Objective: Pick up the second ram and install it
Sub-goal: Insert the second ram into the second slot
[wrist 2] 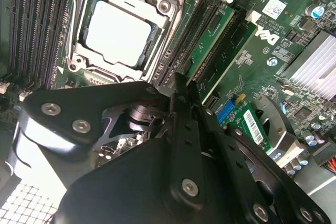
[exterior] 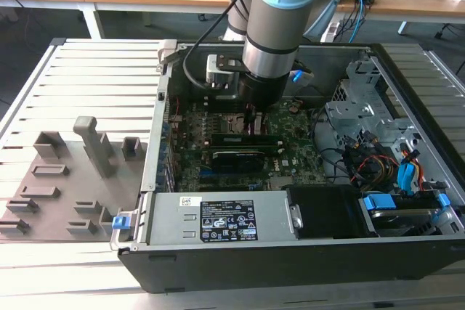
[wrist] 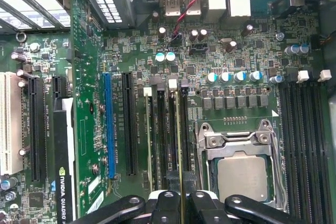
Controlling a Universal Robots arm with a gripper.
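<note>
My gripper [exterior: 251, 116] reaches down into the open computer case over the motherboard [exterior: 290, 147], beside the processor socket [wrist: 242, 176]. In the first wrist view the two black fingers [wrist: 169, 203] press close together on the thin top edge of the second ram [wrist: 179, 145], a slim green stick standing in its slot. In the second wrist view the same second ram [wrist 2: 211, 29] runs from the white clip down to the gripper [wrist 2: 187, 88]. Another green stick [wrist 2: 232, 51] stands two slots further from the socket [wrist 2: 118, 30].
A black expansion card [exterior: 236, 157] lies just in front of the memory slots. The power supply [exterior: 218, 219] bounds the front, and the drive cage [exterior: 378, 128] with cables is on the exterior view's right. Grey holder blocks [exterior: 73, 172] stand on the slatted table at the exterior view's left.
</note>
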